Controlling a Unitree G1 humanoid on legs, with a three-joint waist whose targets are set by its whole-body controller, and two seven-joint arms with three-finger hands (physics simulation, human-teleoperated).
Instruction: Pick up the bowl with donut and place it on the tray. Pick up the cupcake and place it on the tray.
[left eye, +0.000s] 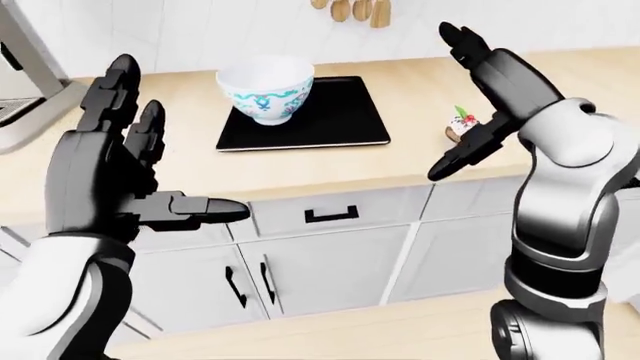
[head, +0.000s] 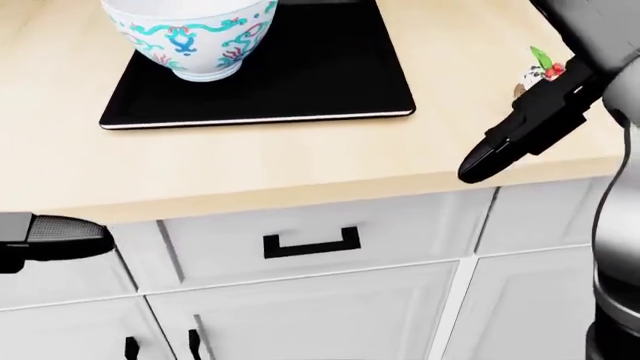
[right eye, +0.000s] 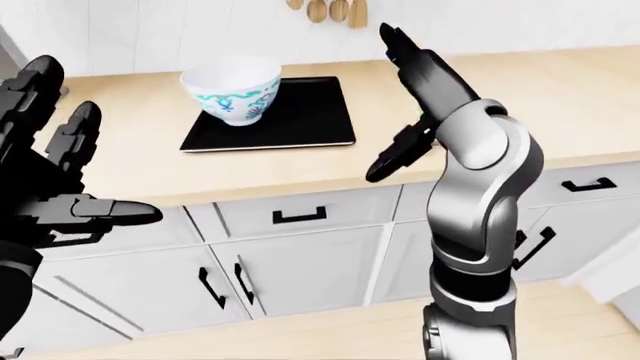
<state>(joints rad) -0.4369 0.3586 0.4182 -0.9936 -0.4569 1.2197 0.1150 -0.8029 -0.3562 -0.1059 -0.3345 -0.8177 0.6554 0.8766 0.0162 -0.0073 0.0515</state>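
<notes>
While both hands hang in the air short of the counter, the white ceramic bowl with teal and red scrollwork (left eye: 266, 89) stands upright, mouth up, on the left part of the flat black rectangular tray (left eye: 335, 120), whose long side runs left to right across the pale wooden countertop (left eye: 300, 169). To the tray's right, well apart from it, the small white-frosted cupcake with a red-and-green topping (left eye: 460, 124) stands upright on the same countertop, mostly hidden by the right hand (left eye: 478, 94). That hand is spread wide and grasps nothing, its thumb pointing down-left. The left hand (left eye: 125, 176) is likewise released, fingers up, thumb pointing right over the white drawer fronts (left eye: 330, 217).
</notes>
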